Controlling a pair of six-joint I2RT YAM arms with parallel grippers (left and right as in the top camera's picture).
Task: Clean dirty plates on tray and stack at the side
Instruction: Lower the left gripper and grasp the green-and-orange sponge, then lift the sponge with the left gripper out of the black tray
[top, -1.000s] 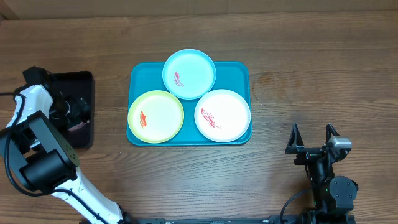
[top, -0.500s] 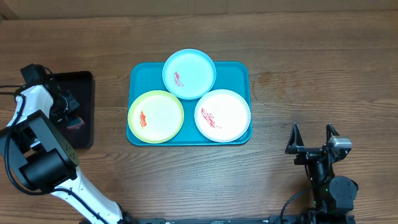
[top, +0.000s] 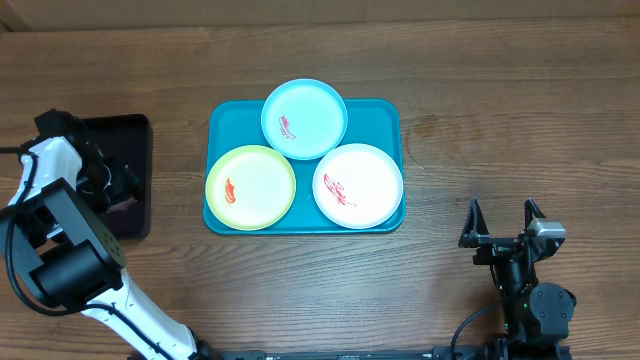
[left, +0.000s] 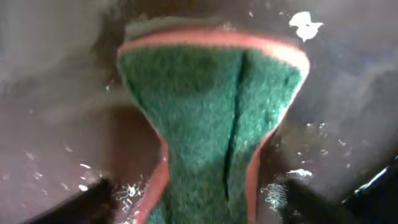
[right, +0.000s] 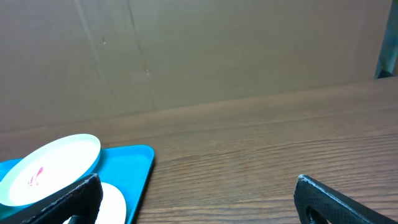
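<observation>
A green, red-edged sponge (left: 211, 118), narrowed at its waist, lies in the black tray (top: 138, 140) on the wooden tabletop (top: 500, 120).

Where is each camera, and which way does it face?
Overhead: above the table, looking straight down on tray, plates and black tray; left gripper and right gripper show.
Left wrist: close over the black tray, facing a green sponge; jaws barely show.
Right wrist: low over the table, facing across it to a brown wall; both jaws show.
Shared: overhead and right wrist both see the tray and light blue plate.
</observation>
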